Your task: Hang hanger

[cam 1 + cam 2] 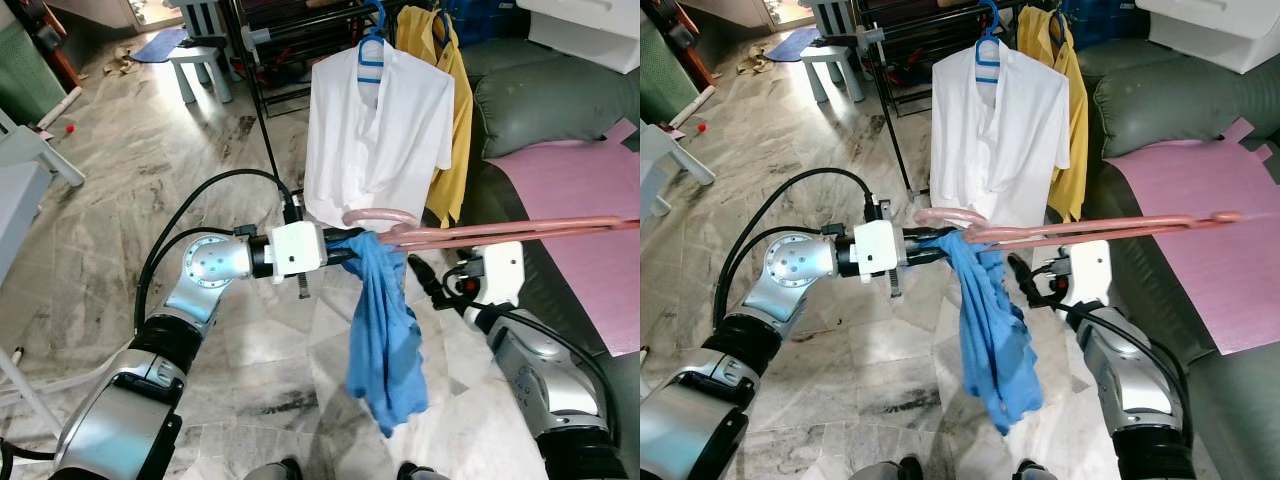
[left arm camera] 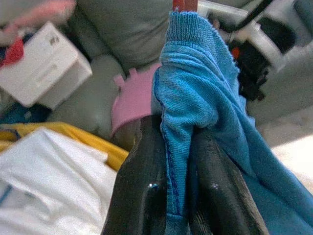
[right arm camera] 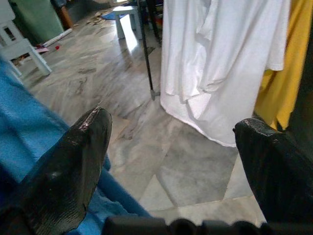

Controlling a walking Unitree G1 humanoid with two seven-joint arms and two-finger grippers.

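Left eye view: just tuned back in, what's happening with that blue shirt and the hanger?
The left claw is clamped on the blue shirt, which droops over a pink hanger held out level in front of the robot. The right claw is open just below the hanger, gripping nothing. Ahead, the rack carries a white shirt on a blue hanger and a yellow shirt; the pink hanger is not yet hung there.

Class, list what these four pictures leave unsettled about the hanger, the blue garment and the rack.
- Pink hanger: its far end runs off the left eye view's right edge.
- Blue garment: bunched in the left claw, so its type is unclear.
- Clothes rack: top rail cut by the frame's upper edge; free space unknown.
- Right claw: open; the head views leave unclear whether it touches the hanger.
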